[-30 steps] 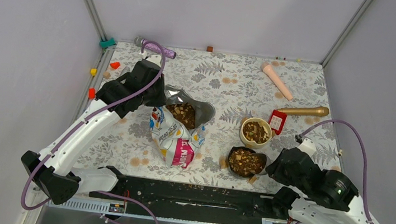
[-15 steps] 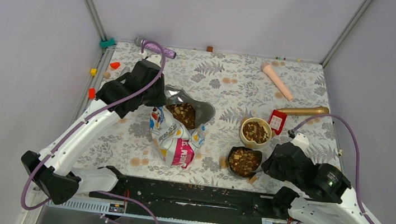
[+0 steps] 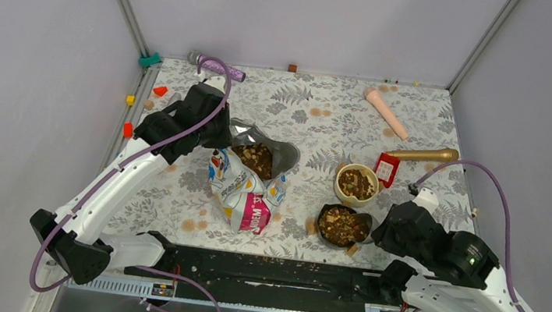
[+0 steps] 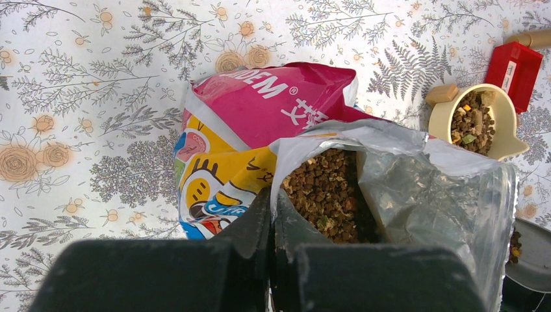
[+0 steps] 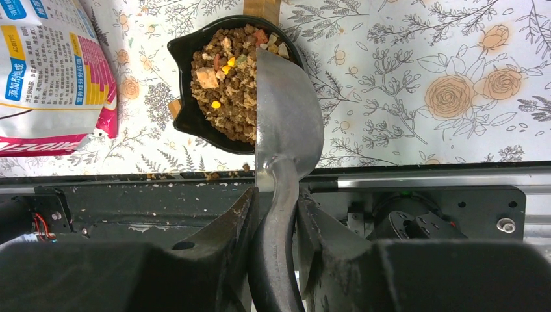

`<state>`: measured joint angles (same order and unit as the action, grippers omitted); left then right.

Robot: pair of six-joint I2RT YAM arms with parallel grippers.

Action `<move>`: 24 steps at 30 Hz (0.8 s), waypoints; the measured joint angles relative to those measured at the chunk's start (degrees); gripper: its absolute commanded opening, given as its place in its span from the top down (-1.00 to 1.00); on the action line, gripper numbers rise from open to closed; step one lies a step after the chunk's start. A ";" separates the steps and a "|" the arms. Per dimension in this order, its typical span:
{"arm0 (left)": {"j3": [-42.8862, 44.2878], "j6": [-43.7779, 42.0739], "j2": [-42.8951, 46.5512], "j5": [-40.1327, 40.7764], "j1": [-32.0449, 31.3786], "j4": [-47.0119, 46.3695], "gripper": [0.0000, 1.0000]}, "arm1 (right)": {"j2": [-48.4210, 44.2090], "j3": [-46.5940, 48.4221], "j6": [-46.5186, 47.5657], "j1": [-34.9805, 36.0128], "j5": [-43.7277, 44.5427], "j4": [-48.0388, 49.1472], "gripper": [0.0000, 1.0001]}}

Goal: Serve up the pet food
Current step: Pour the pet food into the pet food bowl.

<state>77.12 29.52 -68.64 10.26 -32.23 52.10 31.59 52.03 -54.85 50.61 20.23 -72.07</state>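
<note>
Pet food lies heaped in the black bowl near the front edge of the bench, filling it close to the rim. More of it sits in the cream bowl just behind, and more inside the open bag. It is a loose mix of small brown and tan kibble with a few orange, yellow and greenish bits, and it looks dry and apt to roll.

The left end effector is pinched tight on the near lip of the bag's mouth. I judge this props the foil opening up and wide so a scoop can get in. The right end effector is clamped on the handle of the metal scoop. The scoop's blade hangs over the right side of the black bowl, turned on edge and seemingly empty. That pose fits tipping a load out over the dish so that stray pieces fall inside it.
</note>
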 measured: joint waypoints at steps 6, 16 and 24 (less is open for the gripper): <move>0.00 0.00 -0.11 0.02 0.00 -0.11 1.00 | 0.02 1.27 0.59 0.00 0.22 -1.64 1.00; 0.00 -0.04 -0.13 0.00 0.00 -0.11 1.00 | 1.51 1.51 2.25 0.00 -0.11 -0.83 1.00; 0.00 -0.15 -0.13 0.02 0.00 -0.11 1.00 | 6.08 1.51 4.22 0.00 -1.88 3.76 1.00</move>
<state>77.12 29.36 -68.77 10.28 -32.23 51.99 37.67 53.54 -50.63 50.61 18.35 -68.31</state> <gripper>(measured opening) 0.013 0.314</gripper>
